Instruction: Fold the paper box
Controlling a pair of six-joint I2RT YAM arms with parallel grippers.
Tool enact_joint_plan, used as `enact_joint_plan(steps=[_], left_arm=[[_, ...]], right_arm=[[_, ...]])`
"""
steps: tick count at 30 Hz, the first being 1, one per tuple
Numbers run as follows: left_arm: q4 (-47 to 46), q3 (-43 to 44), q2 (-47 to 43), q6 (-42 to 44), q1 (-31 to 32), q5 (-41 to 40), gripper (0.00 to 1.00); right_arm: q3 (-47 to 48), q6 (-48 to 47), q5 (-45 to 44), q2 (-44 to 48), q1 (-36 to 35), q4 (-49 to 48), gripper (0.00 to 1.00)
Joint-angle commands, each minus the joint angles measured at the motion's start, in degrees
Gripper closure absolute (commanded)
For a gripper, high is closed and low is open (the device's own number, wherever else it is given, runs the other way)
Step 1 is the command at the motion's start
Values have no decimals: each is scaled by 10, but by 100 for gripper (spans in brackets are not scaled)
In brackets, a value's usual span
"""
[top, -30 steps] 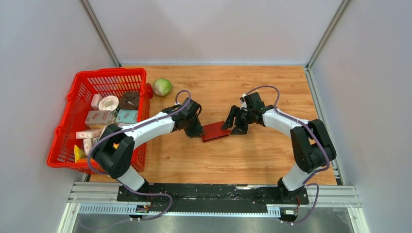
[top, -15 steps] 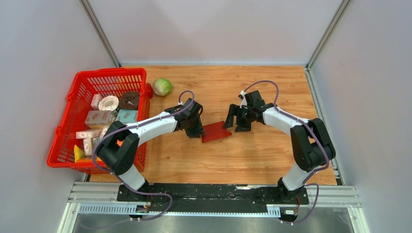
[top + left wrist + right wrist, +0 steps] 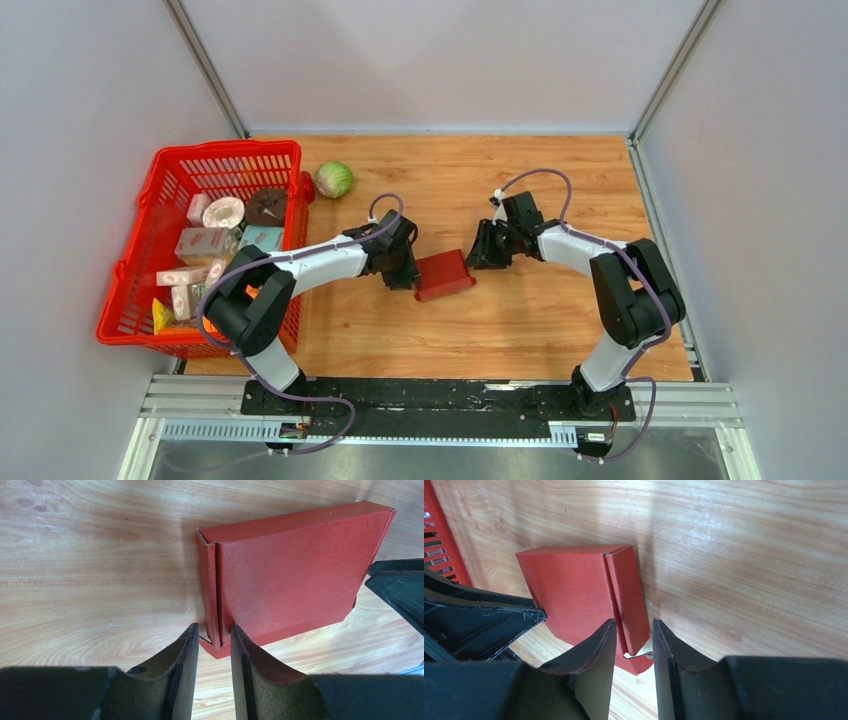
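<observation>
At mid-counter, one paper box: dark red card, folded into a shallow closed rectangle, a narrow flap at each end. Left end effector astride the left flap; right end effector astride the right flap, clamped or not unclear. One red mesh basket, one cabbage.

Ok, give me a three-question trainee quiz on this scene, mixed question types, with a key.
1. True or false: the paper box is a flat, unfolded sheet.
2. What sits on the table beside the red basket? A. green cabbage B. bottle C. mug
3. Short answer: which end effectors straddle the box's end walls?
Key: 1 false, its walls are folded up. 2 A. 3 both: the left end effector at one end, the right end effector at the other.
</observation>
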State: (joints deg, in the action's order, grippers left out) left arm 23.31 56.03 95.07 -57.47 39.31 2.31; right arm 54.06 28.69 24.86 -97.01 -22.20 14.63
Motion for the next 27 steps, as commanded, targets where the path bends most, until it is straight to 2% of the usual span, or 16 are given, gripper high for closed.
enact_joint_plan(steps=[1,15,16,20,22,27], left_arm=[[-23,-14,2,15,2,-13,62],[-41,-25,1,25,2,-17,60],[-43,-25,2,25,2,-15,60],[-46,-36,-19,28,2,-20,62],[-56,-53,-39,32,2,-21,60],[-77,-86,-128,40,2,-43,45]], right_arm=[[-12,7,-11,-17,2,-46,65],[-17,11,-18,-34,0,-46,71],[-19,11,-18,-34,0,-43,74],[-28,22,-9,-19,0,-53,76],[-28,29,9,-17,0,-60,77],[-39,47,22,-28,8,-69,82]])
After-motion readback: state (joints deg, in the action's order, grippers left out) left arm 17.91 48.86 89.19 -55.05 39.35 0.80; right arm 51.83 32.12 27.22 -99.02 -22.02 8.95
